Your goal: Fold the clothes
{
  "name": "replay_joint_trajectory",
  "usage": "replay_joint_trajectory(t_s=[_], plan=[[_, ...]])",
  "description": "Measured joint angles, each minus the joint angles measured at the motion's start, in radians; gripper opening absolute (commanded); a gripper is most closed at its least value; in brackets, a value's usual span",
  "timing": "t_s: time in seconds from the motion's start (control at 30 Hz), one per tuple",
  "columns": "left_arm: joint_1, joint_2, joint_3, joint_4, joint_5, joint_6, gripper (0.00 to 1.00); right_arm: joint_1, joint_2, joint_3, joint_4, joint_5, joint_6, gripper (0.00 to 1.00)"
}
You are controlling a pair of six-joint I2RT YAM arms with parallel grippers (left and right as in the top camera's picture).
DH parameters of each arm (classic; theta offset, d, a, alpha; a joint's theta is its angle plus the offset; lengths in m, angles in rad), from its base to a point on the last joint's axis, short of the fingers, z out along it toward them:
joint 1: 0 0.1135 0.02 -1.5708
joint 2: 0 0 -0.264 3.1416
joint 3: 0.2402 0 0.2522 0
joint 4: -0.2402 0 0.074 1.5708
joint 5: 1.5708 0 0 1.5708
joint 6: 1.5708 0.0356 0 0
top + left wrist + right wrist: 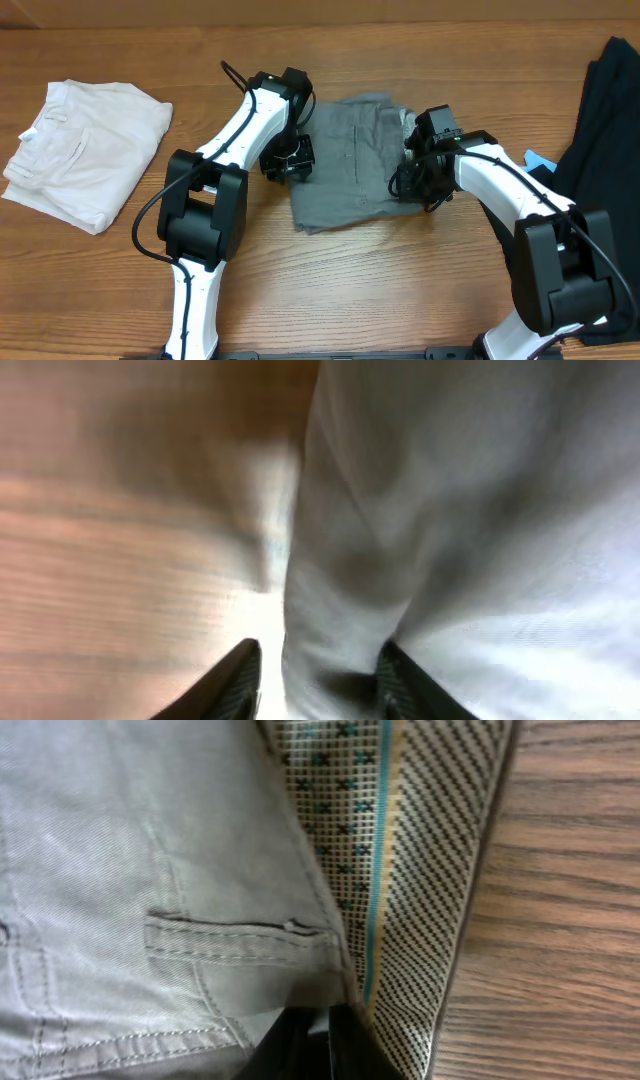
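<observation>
Grey garment (350,165) centre-worktop (400,290), toward far edge; left end effector (320,685) wide, astride hem; right end effector (325,1045) at waistband, grip cannot tell.

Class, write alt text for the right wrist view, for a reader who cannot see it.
Close-up of a grey garment with stitched seams, its patterned lining with teal crosses showing. The right gripper is at the bottom edge, wooden table at right.

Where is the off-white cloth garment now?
In the overhead view, the off-white cloth garment lies at the table's left side, left of the left arm.
</observation>
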Motion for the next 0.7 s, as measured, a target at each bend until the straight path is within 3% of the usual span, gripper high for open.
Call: replay_joint_trajectory(t_s=[0.17, 0.33, 0.4, 0.43, 0.5, 0.6, 0.7], plan=[[-0.014, 0.0, 0.0, -0.115, 0.048, -0.015, 0.27, 0.0, 0.039, 0.0, 0.038, 0.061, 0.007, 0.14], [-0.066, -0.002, 0.0, -0.129, 0.052, -0.018, 0.29, -0.015, 0.044, -0.001, 0.111, 0.123, 0.007, 0.19], [-0.079, -0.011, 0.0, -0.124, 0.035, -0.018, 0.39, -0.039, 0.049, 0.001, 0.103, 0.142, 0.01, 0.19], [-0.085, -0.027, 0.0, -0.113, 0.022, -0.018, 0.54, -0.057, 0.056, 0.01, 0.068, 0.153, 0.01, 0.19], [-0.079, -0.081, -0.002, -0.052, -0.016, -0.015, 0.71, -0.079, 0.065, 0.041, 0.005, 0.165, 0.01, 0.18], [-0.048, -0.174, 0.0, 0.098, -0.068, -0.002, 0.76, -0.1, 0.068, 0.132, -0.11, 0.173, 0.011, 0.18], [-0.008, -0.245, 0.009, 0.339, -0.117, 0.052, 0.74, -0.099, 0.068, 0.257, -0.216, 0.163, 0.018, 0.18]])
